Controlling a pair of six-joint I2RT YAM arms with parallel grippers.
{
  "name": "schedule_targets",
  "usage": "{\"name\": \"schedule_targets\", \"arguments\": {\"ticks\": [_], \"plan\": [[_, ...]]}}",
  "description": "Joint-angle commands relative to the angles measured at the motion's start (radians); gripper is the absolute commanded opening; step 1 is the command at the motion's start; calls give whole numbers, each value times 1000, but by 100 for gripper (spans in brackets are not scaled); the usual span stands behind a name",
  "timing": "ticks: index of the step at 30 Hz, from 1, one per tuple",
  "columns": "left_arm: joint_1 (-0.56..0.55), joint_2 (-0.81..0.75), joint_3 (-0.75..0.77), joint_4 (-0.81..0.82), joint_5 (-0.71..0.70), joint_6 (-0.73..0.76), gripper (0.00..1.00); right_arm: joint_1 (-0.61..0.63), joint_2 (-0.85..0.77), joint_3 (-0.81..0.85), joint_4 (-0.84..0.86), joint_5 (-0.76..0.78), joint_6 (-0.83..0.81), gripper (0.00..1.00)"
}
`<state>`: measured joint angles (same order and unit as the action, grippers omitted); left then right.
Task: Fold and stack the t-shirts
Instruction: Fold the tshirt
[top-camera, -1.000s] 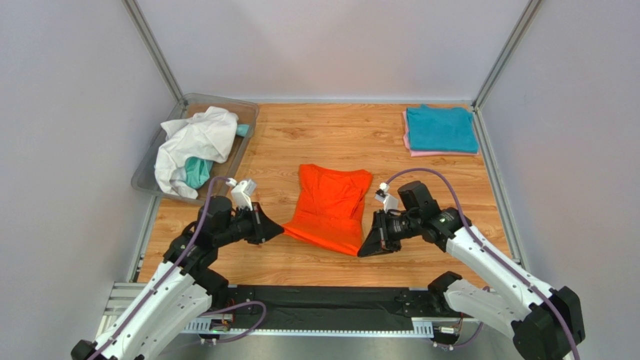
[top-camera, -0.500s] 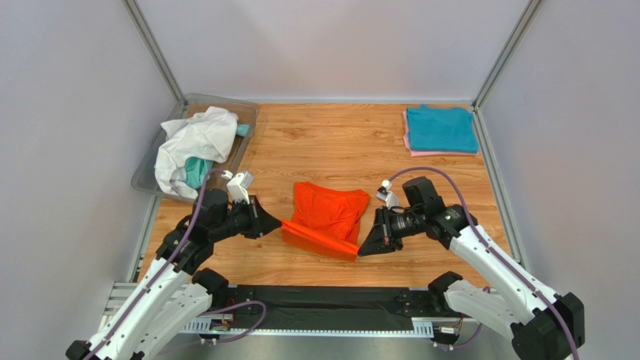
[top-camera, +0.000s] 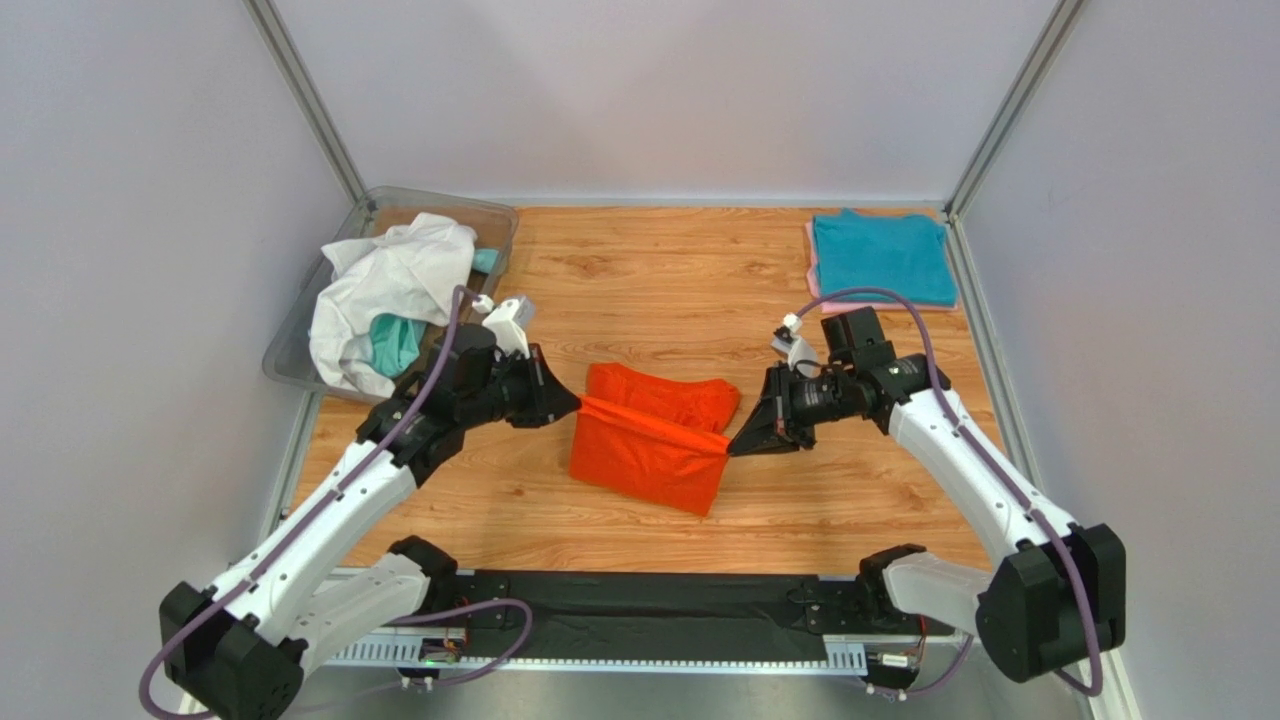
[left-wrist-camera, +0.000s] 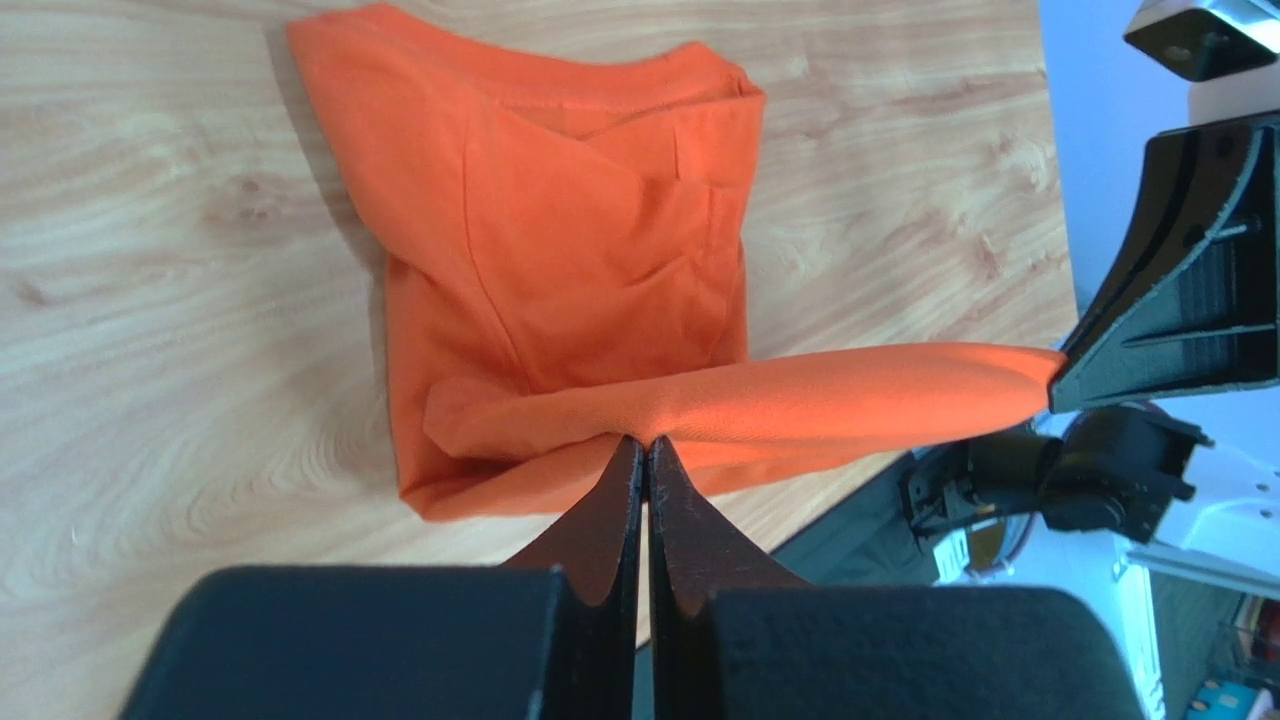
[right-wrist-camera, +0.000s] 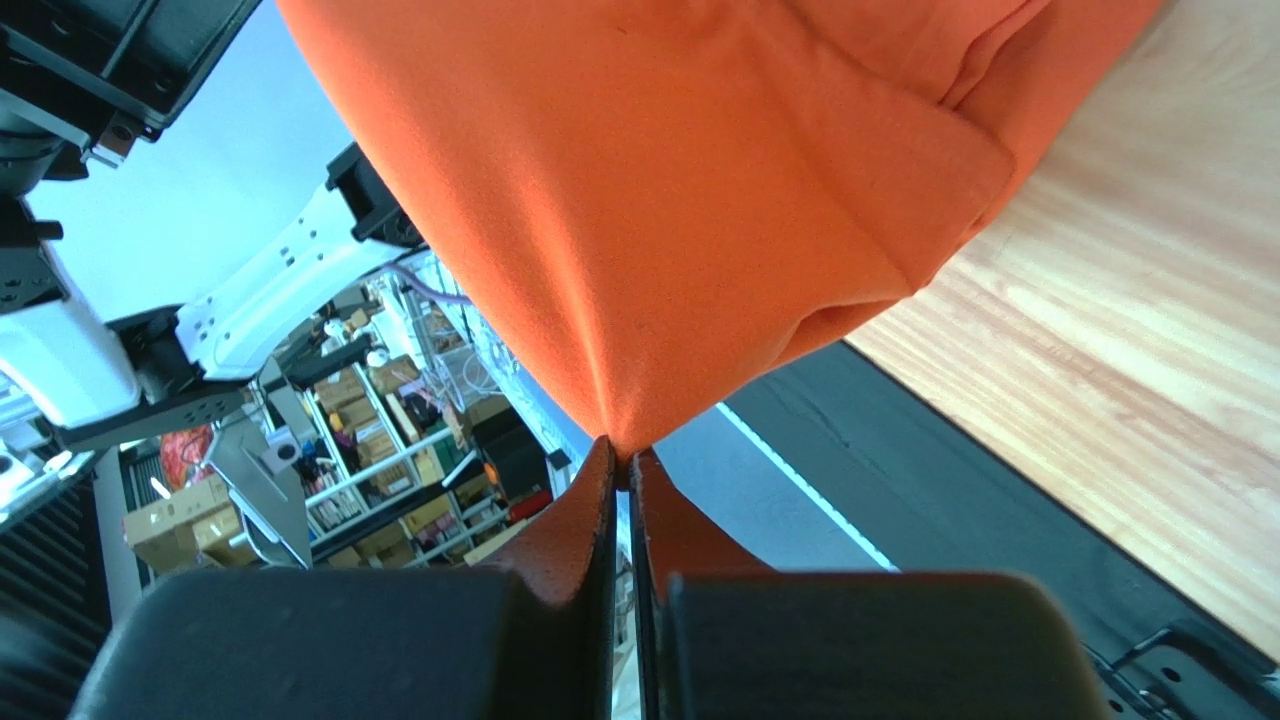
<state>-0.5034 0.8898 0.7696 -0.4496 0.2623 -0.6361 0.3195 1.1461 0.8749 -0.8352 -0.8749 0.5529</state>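
Wooden counter (top-camera: 661, 285) fills the top view, closed in by pale grey walls. At mid-frame the left claw (top-camera: 573, 405) and right claw (top-camera: 735, 443) are each clenched on one end of a raised fold of the orange shirt (top-camera: 649, 458). The fold is stretched between them and the rest of the shirt lies on the boards. At upper left a clear bin (top-camera: 286, 353) holds a crumpled white shirt (top-camera: 383, 285) over some teal cloth (top-camera: 394, 342). At upper right a folded teal shirt (top-camera: 882, 255) rests on a pink shirt (top-camera: 813, 281), of which only an edge shows.

From the left wrist, the left claw (left-wrist-camera: 643, 450) is pinched tight on the orange fold at lower centre. The shirt's body (left-wrist-camera: 571, 255) spreads over the counter (left-wrist-camera: 181, 225) above. The right claw (left-wrist-camera: 1059, 375) grips the fold's far end at the right edge, partly cut off.

From the right wrist, the right claw (right-wrist-camera: 621, 450) is closed on a corner of orange cloth (right-wrist-camera: 676, 180) that fills the upper frame. Counter boards (right-wrist-camera: 1127, 345) show at right. The clutter at lower left includes shelving and cardboard boxes.
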Motion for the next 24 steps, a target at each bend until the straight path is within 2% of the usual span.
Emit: {"name": "schedule_targets", "arguments": {"ticks": [1,6,13,19,24], "plan": [[6,73,59,97,-26,39,1,-39,56,70,-41,0,-94,0],[20,188,121,138,-64,52,1,-68,136,128,39,50,-104,0],[45,389,184,204,-26,59,1,-94,266,177,116,120,-105,0],[65,497,211,255,-46,72,1,-105,371,202,200,163,-81,0],[86,618,241,307,11,82,1,-114,428,234,237,228,-73,0]]}}
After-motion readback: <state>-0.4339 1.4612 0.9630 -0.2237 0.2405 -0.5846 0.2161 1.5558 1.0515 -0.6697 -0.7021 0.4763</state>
